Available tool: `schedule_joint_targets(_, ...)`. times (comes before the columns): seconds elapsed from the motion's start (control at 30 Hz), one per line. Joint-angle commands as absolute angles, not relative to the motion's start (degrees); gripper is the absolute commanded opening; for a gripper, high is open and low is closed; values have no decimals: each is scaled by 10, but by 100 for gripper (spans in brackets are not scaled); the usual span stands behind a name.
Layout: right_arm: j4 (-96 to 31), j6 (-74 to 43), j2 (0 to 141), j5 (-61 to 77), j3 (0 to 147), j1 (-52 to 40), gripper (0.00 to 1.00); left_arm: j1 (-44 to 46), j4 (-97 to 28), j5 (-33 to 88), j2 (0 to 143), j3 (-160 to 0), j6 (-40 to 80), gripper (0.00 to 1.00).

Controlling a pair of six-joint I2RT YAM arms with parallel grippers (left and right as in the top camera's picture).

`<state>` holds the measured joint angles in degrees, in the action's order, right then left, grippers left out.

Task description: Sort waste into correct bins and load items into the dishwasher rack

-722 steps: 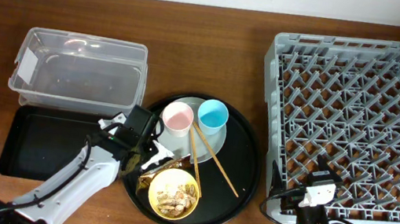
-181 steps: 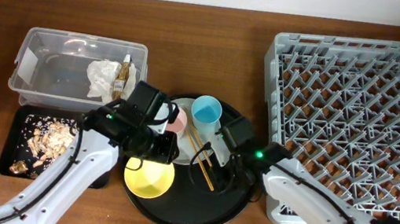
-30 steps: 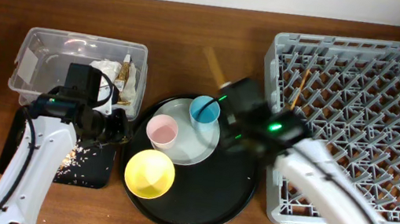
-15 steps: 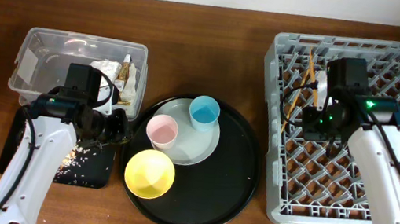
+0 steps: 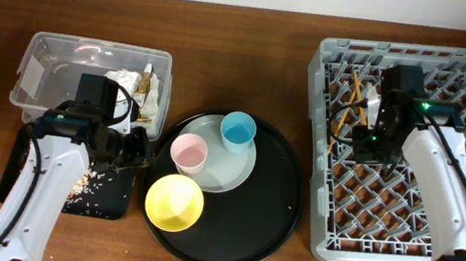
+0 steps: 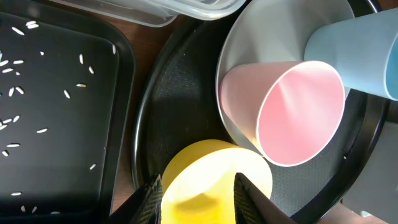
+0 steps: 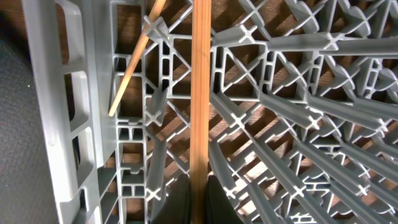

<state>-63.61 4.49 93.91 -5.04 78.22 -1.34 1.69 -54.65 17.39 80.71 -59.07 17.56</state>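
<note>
While the right gripper (image 7: 198, 190) is hanging over the left part of the dishwasher rack (image 5: 313, 161), its fingers are pinching tight on a wooden chopstick (image 7: 201, 93), which is running straight out from them above the pegs. A second chopstick (image 7: 134, 59) is lying tilted in the rack just beside it, near the left wall. The left gripper (image 6: 200, 196) is hovering with its jaws partly apart and nothing between them, at the left edge of the round black tray (image 5: 266, 219), above the yellow bowl (image 5: 174, 202). On that tray the pink cup (image 5: 189, 154) and blue cup (image 5: 237, 131) are standing on the plate (image 5: 232, 169). The napkin (image 5: 124, 85) and wrapper (image 5: 146, 90) are lying in the clear box (image 5: 54, 85), and food scraps (image 6: 12, 59) are lying scattered in the shallow black tray (image 5: 17, 182).
</note>
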Motion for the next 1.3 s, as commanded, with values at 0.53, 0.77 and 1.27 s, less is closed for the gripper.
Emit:
schedule_joint_targets(0.53,-681,36,950,191,787,-12,50,69,-517,182,810,-602,168,37)
schedule_joint_targets(0.77,-721,36,950,221,787,-49,52,118,-483,109,822,-597,204,37)
schedule_joint_targets(1.27,-707,10,949,224,787,-124,51,142,-411,106,897,-582,203,15)
